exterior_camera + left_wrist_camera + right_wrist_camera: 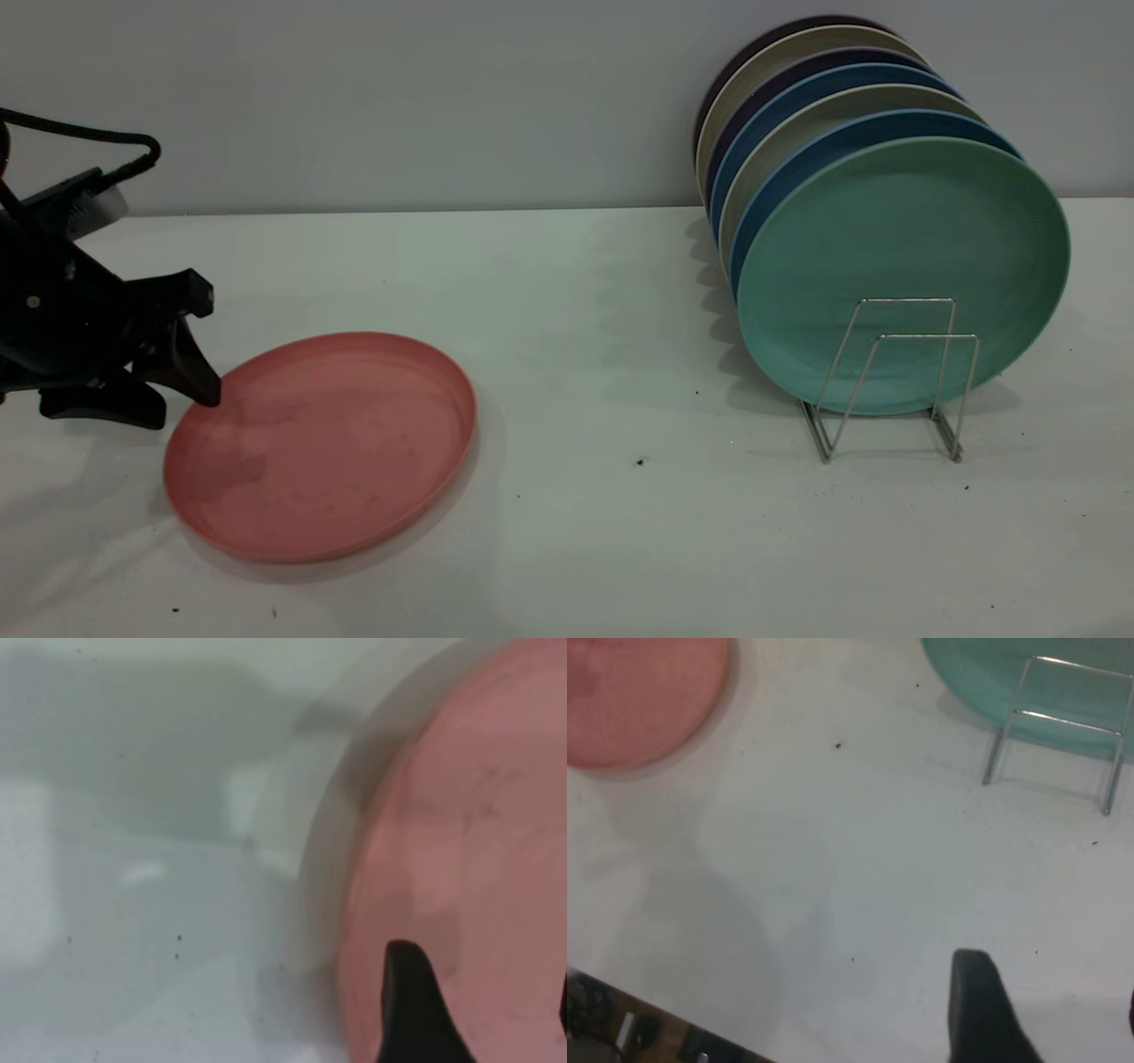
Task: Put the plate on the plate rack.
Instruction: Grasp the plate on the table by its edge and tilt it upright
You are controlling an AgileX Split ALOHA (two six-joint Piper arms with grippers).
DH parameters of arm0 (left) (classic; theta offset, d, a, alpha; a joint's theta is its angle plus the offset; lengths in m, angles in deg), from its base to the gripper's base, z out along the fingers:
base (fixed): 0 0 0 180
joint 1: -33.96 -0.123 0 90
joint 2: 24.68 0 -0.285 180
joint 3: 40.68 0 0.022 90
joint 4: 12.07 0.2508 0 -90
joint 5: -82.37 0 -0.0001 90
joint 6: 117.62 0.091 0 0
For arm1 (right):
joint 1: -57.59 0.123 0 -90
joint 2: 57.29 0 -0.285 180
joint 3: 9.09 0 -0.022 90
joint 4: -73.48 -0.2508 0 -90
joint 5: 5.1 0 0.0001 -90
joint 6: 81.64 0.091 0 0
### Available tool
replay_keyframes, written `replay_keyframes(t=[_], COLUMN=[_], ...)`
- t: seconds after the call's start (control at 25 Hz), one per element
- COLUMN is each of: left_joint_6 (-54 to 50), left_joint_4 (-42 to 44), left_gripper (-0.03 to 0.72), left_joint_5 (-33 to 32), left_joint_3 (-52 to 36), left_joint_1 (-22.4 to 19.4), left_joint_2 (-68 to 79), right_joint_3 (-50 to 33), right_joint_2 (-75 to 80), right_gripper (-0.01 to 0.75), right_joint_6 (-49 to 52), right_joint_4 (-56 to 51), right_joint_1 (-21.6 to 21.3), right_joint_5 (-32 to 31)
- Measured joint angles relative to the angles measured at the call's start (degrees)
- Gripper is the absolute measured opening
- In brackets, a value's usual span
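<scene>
The salmon-pink plate point(321, 446) lies flat on the white surface point(585, 372), at the left side of the exterior view, well apart from the plate rack point(890, 381). The left gripper point(190, 354) is at the plate's far-left rim, with its fingers spread; one dark fingertip point(205, 386) reaches the rim, and no finger closes on the plate. In the left wrist view one finger point(412, 1005) is above the inside of the plate. The plate rack stands at the right and carries a row of upright plates; the teal-green plate point(904, 266) is at the front, with two free wire loops before it. The right gripper point(1041, 1010) hovers above the bare surface, released and holding nothing.
</scene>
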Motion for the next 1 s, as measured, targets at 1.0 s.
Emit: replay_keyframes(t=[1.0], left_joint_6=[-3.49], left_joint_4=[12.88], left_gripper=[0.416], left_joint_5=[-6.01], left_joint_3=[0.00], left_joint_1=[-5.42], left_joint_2=[0.27], right_joint_3=[0.00], right_joint_2=[0.00], right_gripper=[0.417], right_joint_6=[0.05], right_joint_4=[0.00], right_joint_1=[0.00], right_joint_5=[-0.65])
